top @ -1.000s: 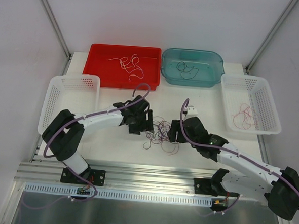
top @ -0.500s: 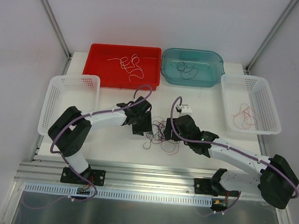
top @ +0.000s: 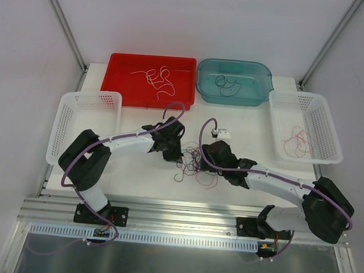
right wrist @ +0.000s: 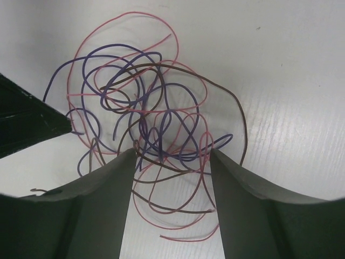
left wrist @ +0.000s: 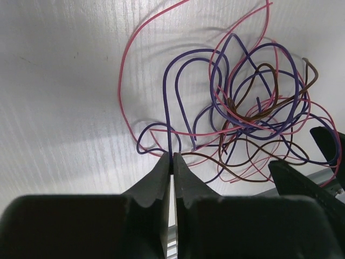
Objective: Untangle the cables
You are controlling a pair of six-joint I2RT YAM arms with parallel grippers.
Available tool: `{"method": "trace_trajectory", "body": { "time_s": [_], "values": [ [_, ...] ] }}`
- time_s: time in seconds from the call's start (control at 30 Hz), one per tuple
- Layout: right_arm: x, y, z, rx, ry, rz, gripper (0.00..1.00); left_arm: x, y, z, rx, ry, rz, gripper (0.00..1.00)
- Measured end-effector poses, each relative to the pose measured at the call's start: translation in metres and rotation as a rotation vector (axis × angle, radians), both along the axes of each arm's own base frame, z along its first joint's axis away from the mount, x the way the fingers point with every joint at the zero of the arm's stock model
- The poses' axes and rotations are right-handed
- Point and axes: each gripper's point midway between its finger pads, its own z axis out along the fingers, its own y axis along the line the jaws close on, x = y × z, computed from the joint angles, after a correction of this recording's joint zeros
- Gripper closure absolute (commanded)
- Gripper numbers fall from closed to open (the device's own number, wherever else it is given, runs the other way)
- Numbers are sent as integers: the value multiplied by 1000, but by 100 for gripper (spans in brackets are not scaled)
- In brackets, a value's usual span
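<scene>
In the middle of the top view, on the white table (top: 142,174), the tangle of cables (top: 193,163) lies between the two grippers, with the left arm reaching in from the left of the frame and the right arm from the lower right. The loops are purple, pink and brown, crossing each other many times. In the left wrist view the left gripper (left wrist: 172,162) has its jaws pressed together on one purple cable (left wrist: 171,116), which runs straight up the frame from the fingertips and arches over into the knot; most of the tangle sits to the upper right of that pinch. In the right wrist view the right gripper (right wrist: 172,154) stands with its jaws well apart, the lower part of the tangle lying between the two fingers and the rest spreading toward the top of the frame; no strand is clamped. Toward the top of the overhead view, a red tray (top: 120,86) holds white and pink strands, a teal tub (top: 259,95) holds a dark one, and a white basket (top: 320,158) at the right holds red-pink loops.
</scene>
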Motion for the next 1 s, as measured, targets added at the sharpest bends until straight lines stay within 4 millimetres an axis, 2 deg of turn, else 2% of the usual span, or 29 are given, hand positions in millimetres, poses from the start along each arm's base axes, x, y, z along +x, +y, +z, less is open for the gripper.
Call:
{"method": "trace_trajectory", "body": {
  "time_s": [0.03, 0.13, 0.17, 0.2, 0.27, 0.4, 0.5, 0.6, 0.73, 0.87, 1.0],
  "values": [
    [1, -1, -2, -6, 0, -7, 42, 0, 0, 0, 0, -1, -1, 100],
    [3, -5, -8, -29, 2, -33, 56, 0, 0, 4, -5, -10, -6, 100],
    [4, -6, -10, -37, 1, -42, 64, 0, 1, 7, -10, -17, -9, 100],
    [6, -9, -12, -48, -2, -54, 68, -1, 1, 11, -17, -30, -15, 100],
    [8, -13, -15, -66, -3, -74, 81, -2, 3, 25, -33, -62, -28, 100],
    [12, -27, -18, -85, 0, -126, 92, -3, 13, 62, -56, -156, -50, 100],
    [13, -50, -24, -112, 18, -187, 99, -1, 32, 90, -56, -221, -47, 100],
    [11, -80, -23, -122, 37, -259, 99, 9, 59, 116, -37, -283, -8, 100],
    [14, -116, -6, -88, 20, -367, 99, 22, 99, 159, 10, -388, 61, 100],
    [14, -148, 14, -48, -7, -465, 99, 26, 127, 205, 40, -501, 92, 100],
    [7, -180, 24, -46, 1, -566, 99, 25, 153, 232, 99, -573, 126, 100]
  ]
}}
